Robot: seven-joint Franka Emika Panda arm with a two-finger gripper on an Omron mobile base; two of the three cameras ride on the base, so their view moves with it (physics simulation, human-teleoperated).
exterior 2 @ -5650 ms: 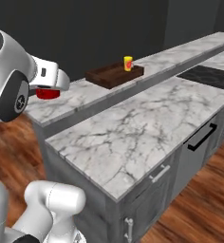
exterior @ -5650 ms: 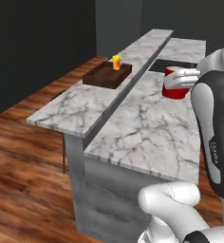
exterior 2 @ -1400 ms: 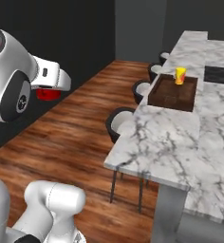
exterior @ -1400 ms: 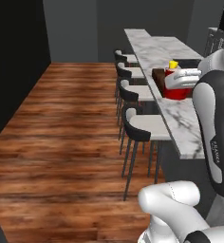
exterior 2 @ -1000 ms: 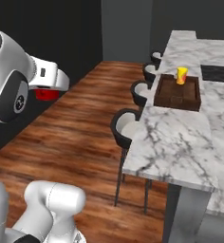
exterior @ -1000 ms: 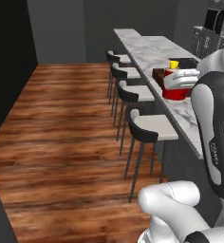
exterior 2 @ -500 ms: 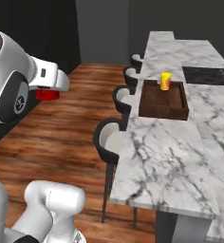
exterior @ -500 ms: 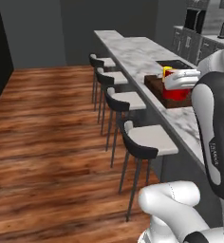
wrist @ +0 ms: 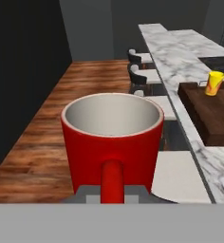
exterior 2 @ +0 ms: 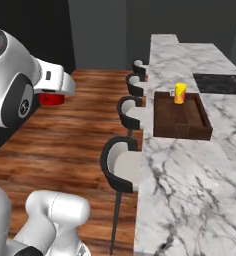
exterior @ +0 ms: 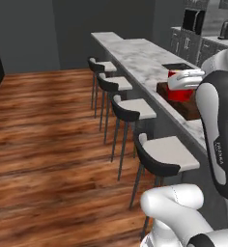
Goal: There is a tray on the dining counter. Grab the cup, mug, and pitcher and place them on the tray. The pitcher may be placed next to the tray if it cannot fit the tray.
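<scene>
My gripper point(wrist: 112, 193) is shut on the handle of the red mug point(wrist: 111, 142), which it holds upright in the air over the wooden floor, left of the dining counter point(exterior 2: 190, 170). The mug point(exterior 2: 51, 99) hangs under my white hand, well apart from the counter. On the marble top lies the dark brown tray point(exterior 2: 182, 120), with the yellow cup point(exterior 2: 179, 93) standing at its far end. The cup point(wrist: 214, 83) and the tray point(wrist: 211, 116) sit to the right in the hand view. In the left base view the mug point(exterior: 180, 90) overlaps the tray point(exterior: 189, 107). The pitcher is out of view.
A row of dark-backed bar stools point(exterior: 130, 108) lines the counter's near side, one of them point(exterior 2: 121, 167) close to my base. A black cooktop point(exterior 2: 220, 82) is set in the worktop beyond the tray. Open wooden floor point(exterior: 43, 135) spreads to the left.
The whole picture has shifted as the base turned; the counter, stools and tray now lie more squarely ahead. The mug stays in my grip at the same height.
</scene>
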